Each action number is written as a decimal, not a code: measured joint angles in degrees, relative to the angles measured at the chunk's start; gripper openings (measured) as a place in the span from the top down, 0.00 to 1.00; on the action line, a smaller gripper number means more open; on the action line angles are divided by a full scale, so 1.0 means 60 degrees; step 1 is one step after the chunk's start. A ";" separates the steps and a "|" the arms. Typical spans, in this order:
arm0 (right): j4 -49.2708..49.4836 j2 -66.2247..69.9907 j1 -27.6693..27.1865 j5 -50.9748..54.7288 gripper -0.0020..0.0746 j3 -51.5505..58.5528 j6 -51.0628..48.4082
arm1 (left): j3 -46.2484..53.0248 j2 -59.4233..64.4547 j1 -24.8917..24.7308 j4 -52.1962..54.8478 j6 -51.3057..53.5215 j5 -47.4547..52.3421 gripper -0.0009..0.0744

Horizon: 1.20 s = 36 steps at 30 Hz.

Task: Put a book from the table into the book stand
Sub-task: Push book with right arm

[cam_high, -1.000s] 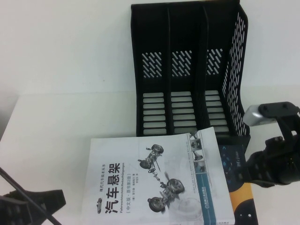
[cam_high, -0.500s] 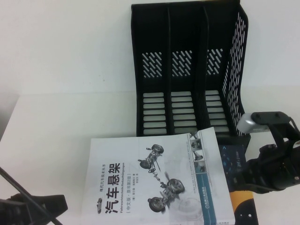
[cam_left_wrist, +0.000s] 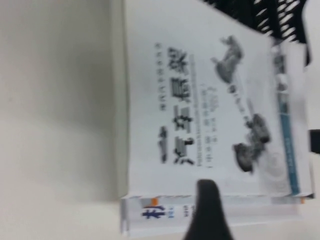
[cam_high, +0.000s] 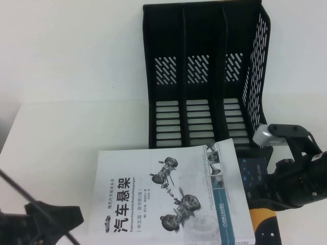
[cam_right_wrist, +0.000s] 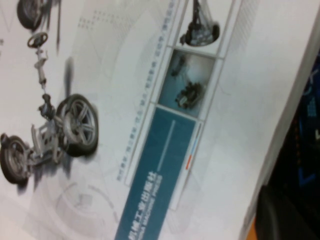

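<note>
Book (cam_high: 171, 196) is seen lying flat, cover up, on the table (cam_high: 76, 127), just in front of the book stand (cam_high: 207, 76), whose three slots are seen holding nothing. It is stacked over a dark navy book (cam_high: 257, 176) showing along its right edge, and a white book with an orange edge (cam_left_wrist: 165, 212) shows beneath it in the left wrist view. The left gripper (cam_high: 46, 219) is held well above the table near the book's left corner; whether its jaws are released cannot be told. The right gripper (cam_high: 268, 186) is positioned at the book's right edge over the navy book; its jaw state cannot be told either.
</note>
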 joint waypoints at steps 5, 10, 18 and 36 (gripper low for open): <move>0.0073 0.0000 0.0201 -0.0292 0.97 0.0000 -0.0059 | 0.0000 0.1108 0.0000 0.0145 0.0205 -0.0164 0.35; 0.0366 0.0000 0.0463 -0.0666 0.97 0.0000 -0.0059 | -0.0324 0.2307 0.0000 0.0145 0.0700 -0.0209 0.34; 0.0630 0.0212 0.0537 -0.0766 0.97 0.0000 -0.0063 | -0.2023 0.3468 0.0000 0.0274 0.1186 0.0120 0.34; 0.1048 0.0385 0.0573 -0.0860 0.97 0.0000 -0.0239 | -0.2878 0.5670 0.4847 -0.3846 0.5517 0.3188 0.34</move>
